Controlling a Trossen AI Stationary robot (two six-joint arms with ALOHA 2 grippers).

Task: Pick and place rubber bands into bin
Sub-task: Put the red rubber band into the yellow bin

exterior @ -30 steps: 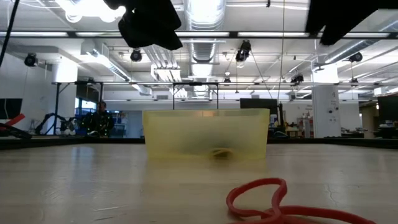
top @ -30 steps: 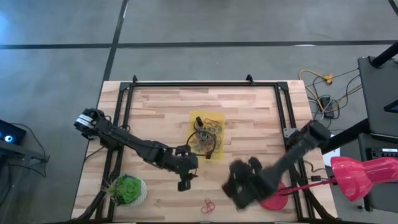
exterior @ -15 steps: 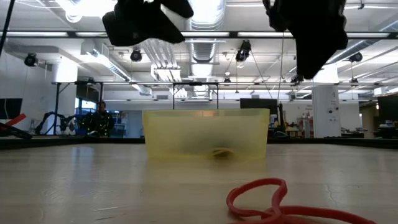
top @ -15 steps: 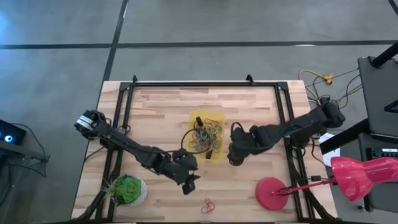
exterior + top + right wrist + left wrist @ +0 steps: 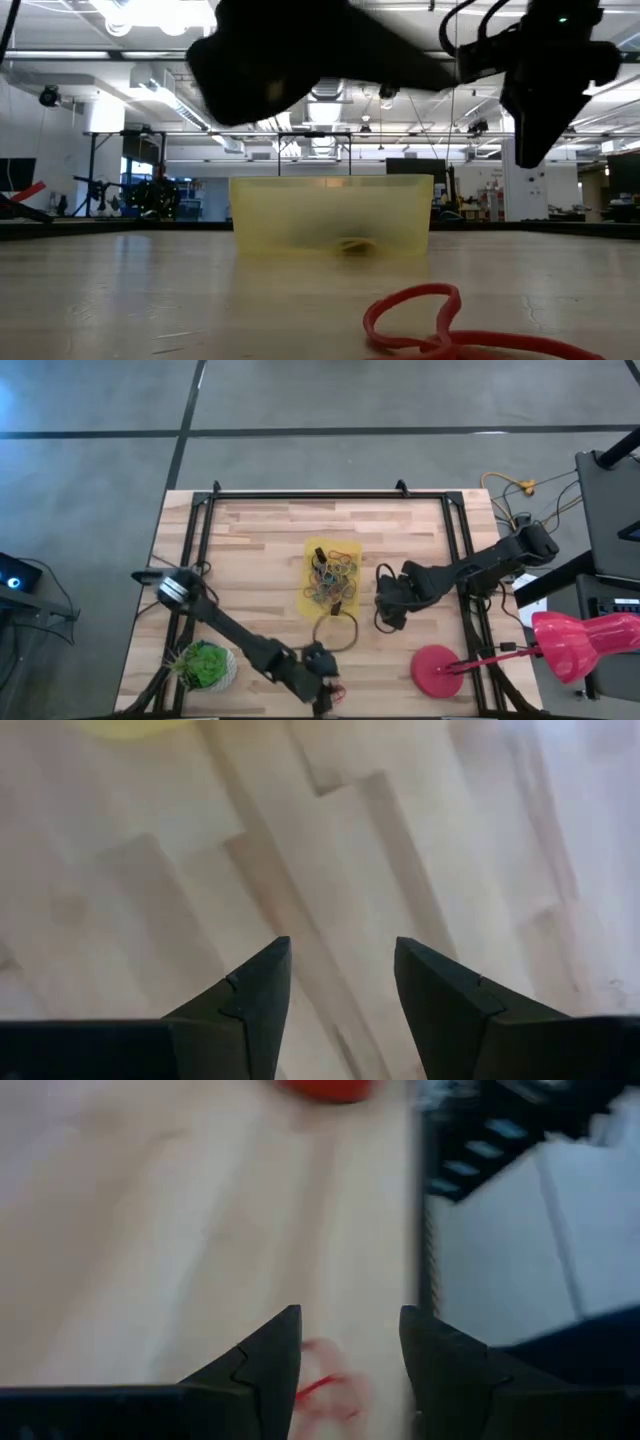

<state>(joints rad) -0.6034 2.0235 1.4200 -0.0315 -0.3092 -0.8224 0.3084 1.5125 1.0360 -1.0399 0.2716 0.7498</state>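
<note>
Left gripper [image 5: 348, 1342] hangs jaws apart, empty, over the red band [image 5: 334, 690] by the table's near edge [image 5: 250, 712]. Right gripper [image 5: 338, 978], apart and empty too, hangs over open wood right of the bin [image 5: 312, 600], which holds a heap of bands [image 5: 333, 574].

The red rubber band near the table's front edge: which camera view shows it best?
The low view: the red rubber band lies close and unobstructed. In the high view it is mostly hidden by the left gripper; the left wrist view shows it blurred; the right wrist view misses it.
</note>
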